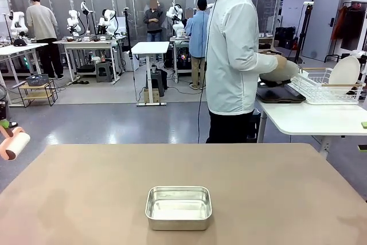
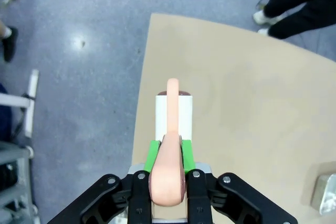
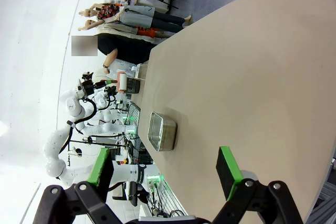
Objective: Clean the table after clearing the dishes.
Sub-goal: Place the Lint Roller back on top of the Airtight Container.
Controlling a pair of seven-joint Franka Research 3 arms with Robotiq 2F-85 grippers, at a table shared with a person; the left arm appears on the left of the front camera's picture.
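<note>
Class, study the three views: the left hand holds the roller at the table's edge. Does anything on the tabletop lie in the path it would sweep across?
Yes, one thing. The left hand is shut on the roller above the table edge, and a steel tin sits mid-table near the robot's side. A sweep straight across would likely meet it.

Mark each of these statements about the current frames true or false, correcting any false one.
1. The left gripper is shut on the pink-handled roller. True.
2. The right gripper holds the steel tin. False: its jaws stand open with nothing between them, and the steel tin sits on the table.
3. Two plates with forks lie on the tan table. False: the tin is what sits on it; a plate stands in the white rack on the side table.
4. The person stands turned toward the side table. True.
</note>
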